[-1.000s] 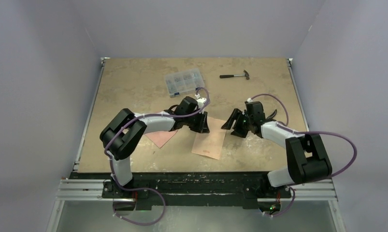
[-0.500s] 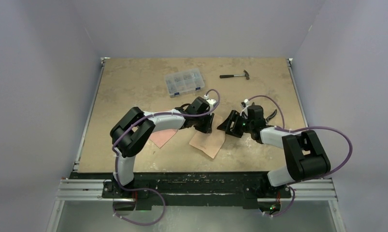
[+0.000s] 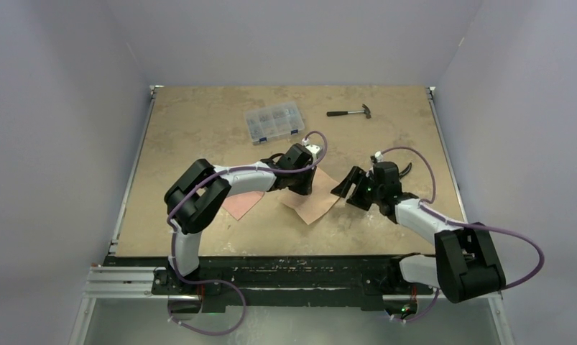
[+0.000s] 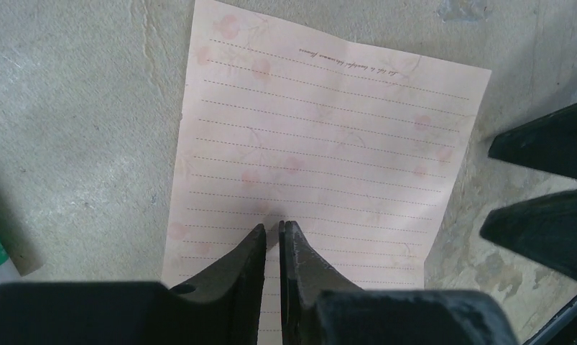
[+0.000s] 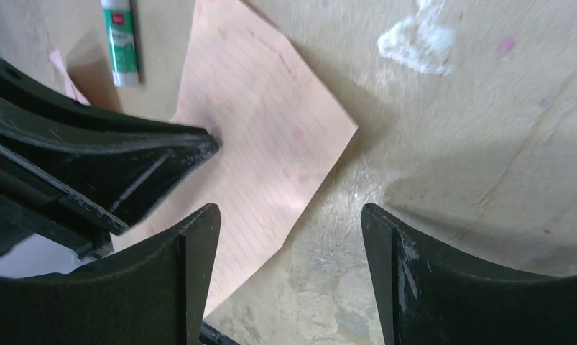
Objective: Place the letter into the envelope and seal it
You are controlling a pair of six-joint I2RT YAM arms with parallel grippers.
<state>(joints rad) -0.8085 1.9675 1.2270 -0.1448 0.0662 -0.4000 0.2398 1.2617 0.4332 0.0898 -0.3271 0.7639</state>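
Note:
The letter [image 4: 321, 144], a lined peach sheet, lies flat on the table and sits at an angle in the top view [image 3: 315, 206]. My left gripper [image 4: 272, 227] rests its tips on the letter's middle. Its jaws are drawn together to a thin slit, and no paper is raised between them. From above, the left gripper [image 3: 304, 188] covers the sheet's left part. My right gripper [image 5: 289, 215] is open and empty, hovering over the letter's right edge [image 5: 271, 144] and bare table. The envelope [image 3: 241, 205] lies left of the letter, mostly hidden under my left arm.
A glue stick [image 5: 120, 39] lies beside the letter's far side. A clear compartment box [image 3: 274, 121] and a small hammer [image 3: 350, 112] sit at the back of the table. The right fingers [image 4: 544, 144] show close by at the edge of the left wrist view.
The letter has slid and turned under the left gripper, whose jaws have narrowed. The right gripper came in towards the sheet, then drew back to the right and opened wider.

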